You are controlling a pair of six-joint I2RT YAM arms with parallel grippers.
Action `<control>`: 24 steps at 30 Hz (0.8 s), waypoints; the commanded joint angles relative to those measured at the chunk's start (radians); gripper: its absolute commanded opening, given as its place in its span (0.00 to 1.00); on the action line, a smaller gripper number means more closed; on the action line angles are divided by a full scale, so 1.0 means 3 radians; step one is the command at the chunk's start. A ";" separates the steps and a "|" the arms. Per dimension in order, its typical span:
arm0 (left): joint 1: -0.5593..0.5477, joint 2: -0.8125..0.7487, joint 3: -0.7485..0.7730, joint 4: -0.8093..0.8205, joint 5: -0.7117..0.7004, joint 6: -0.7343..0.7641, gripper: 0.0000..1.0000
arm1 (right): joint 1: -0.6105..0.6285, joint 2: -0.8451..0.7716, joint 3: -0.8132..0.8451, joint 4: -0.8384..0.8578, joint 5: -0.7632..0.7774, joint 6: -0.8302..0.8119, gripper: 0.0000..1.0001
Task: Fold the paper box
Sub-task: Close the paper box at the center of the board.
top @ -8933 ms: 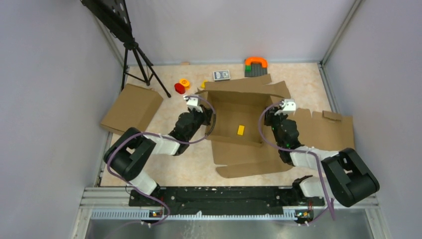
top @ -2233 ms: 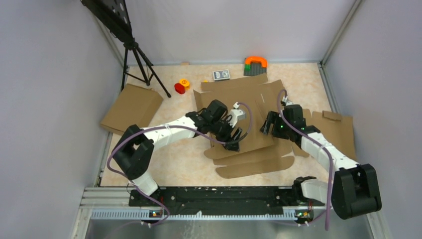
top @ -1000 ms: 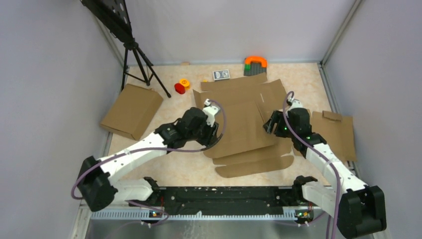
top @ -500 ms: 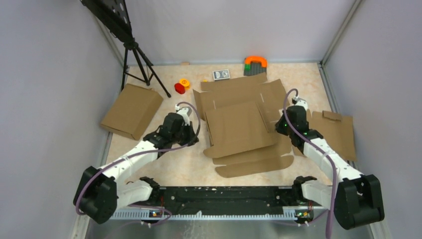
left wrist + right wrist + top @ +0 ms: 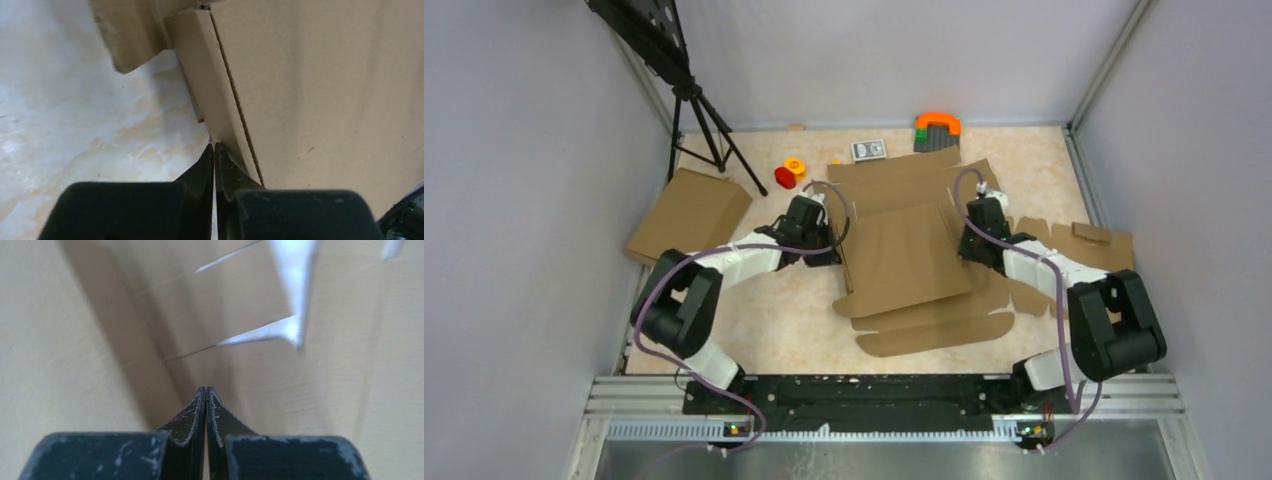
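Note:
The paper box point(image 5: 904, 255) lies in the middle of the table, with a large panel folded flat over its tray and flaps spread around it. My left gripper point(image 5: 836, 254) is shut and empty, its tips at the box's left edge. In the left wrist view the shut left gripper point(image 5: 214, 145) touches the narrow side strip of the paper box point(image 5: 320, 85). My right gripper point(image 5: 965, 248) is shut and empty at the box's right edge. In the right wrist view the right gripper point(image 5: 206, 389) points into a crease of the paper box point(image 5: 60, 340).
A plain cardboard slab point(image 5: 689, 220) lies at the left beside a black tripod point(image 5: 699, 110). At the back are a red piece point(image 5: 784, 178), a yellow disc point(image 5: 795, 166), a card deck point(image 5: 870, 150) and an orange-topped block point(image 5: 938, 130). More cardboard point(image 5: 1089, 265) lies at the right.
Both grippers have shut. The left arm swung out to the left and came back to the box's left edge. The right gripper moved down at the right edge. The panel settled flat.

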 commanded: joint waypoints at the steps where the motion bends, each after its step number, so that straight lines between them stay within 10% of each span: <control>1: -0.0065 0.0233 0.0184 0.0214 0.0384 -0.0048 0.00 | 0.0298 0.0148 0.0188 0.0087 -0.0488 -0.0056 0.00; 24: -0.0055 -0.0111 0.0909 -0.0548 0.0728 0.0448 0.00 | 0.0991 -0.1580 -0.0236 -0.0392 -0.0977 0.0509 0.00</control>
